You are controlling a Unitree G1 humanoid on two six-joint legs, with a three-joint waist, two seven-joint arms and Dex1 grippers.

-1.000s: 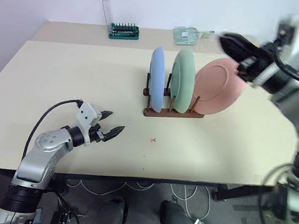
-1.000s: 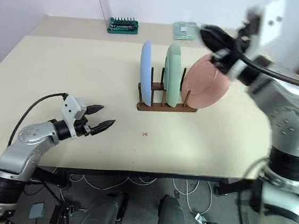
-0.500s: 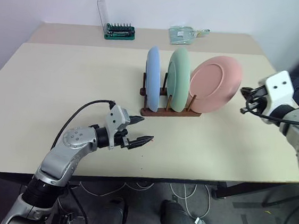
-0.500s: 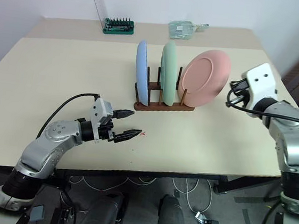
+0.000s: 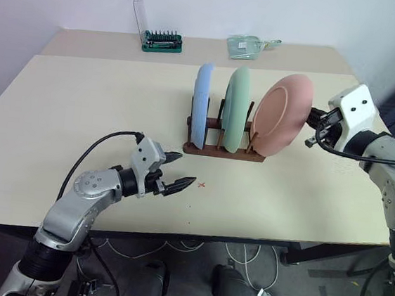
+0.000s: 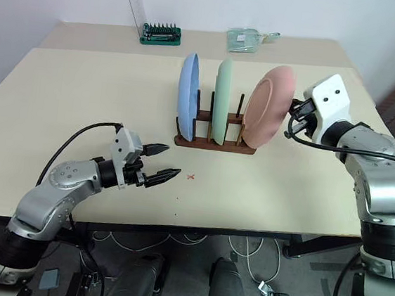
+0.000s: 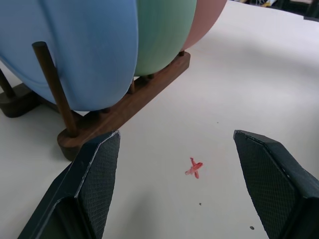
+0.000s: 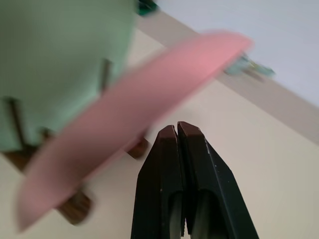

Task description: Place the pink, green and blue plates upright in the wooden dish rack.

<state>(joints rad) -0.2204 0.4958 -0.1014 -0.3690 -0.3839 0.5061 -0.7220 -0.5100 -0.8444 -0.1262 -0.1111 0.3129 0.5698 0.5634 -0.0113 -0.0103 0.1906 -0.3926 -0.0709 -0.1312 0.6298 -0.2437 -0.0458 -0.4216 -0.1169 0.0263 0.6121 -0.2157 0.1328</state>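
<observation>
Right gripper (image 8: 177, 130): black fingers pressed flat together, nothing between them, tips just beside the rim of the pink plate (image 5: 280, 116) at its right edge; whether touching, cannot tell. Left gripper (image 5: 178, 172): fingers spread wide, nothing held, hovering low over the table (image 5: 82, 100) near its front edge, aimed toward the rack. Between the spread fingers in the left wrist view, a small red cross mark (image 7: 194, 168) on the table surface.

Beyond that, the wooden dish rack (image 5: 224, 151) near the middle of the table: dark reddish-brown, two base rails with thin upright pegs. Holding three plates on edge: blue plate (image 5: 201, 104) at the rack's left end, standing upright; green plate (image 5: 237, 109) in the middle slots, upright; pink plate at the right end, leaning back to the right, its face turned toward the front, bottom edge down at the rail by the last pegs. Blue and green well seated between pegs; exact slot of the pink one not clear.

Farther back, at the table's far edge: a green-based tool holder (image 5: 162, 42) carrying a row of small dark bits, with a clear lid standing open behind it. To its right, a clear plastic packet (image 5: 248, 46) lying flat.

No readable writing, brand or label on any of these; small dark dots also mark the table near the red cross.
</observation>
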